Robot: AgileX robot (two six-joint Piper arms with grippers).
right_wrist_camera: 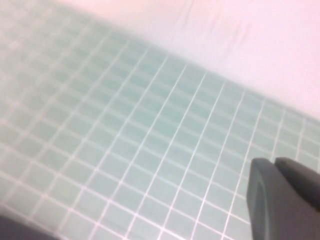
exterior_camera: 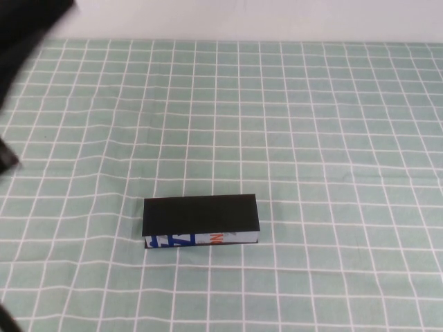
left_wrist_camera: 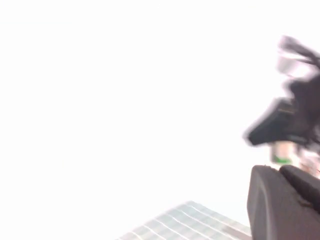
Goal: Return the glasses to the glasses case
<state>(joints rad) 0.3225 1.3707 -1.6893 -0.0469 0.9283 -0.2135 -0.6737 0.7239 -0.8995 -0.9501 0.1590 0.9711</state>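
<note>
- High view: we are seeing the glasses case (exterior_camera: 201, 220) lying shut, lower centre on the green checked tabletop (exterior_camera: 332, 124); a dark arm blur (exterior_camera: 28, 34) is filling the upper left corner.
- Left wrist view: the left pincer (left_wrist_camera: 285, 205) is sitting at the lower right; we cannot tell its state.
- Right wrist view: the right pincer (right_wrist_camera: 282, 197) is hanging lower right over the tabletop; its state is unclear.

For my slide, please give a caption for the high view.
Closed glasses case on green checked tablecloth; left arm at far-left edge, grippers unseen.
</note>
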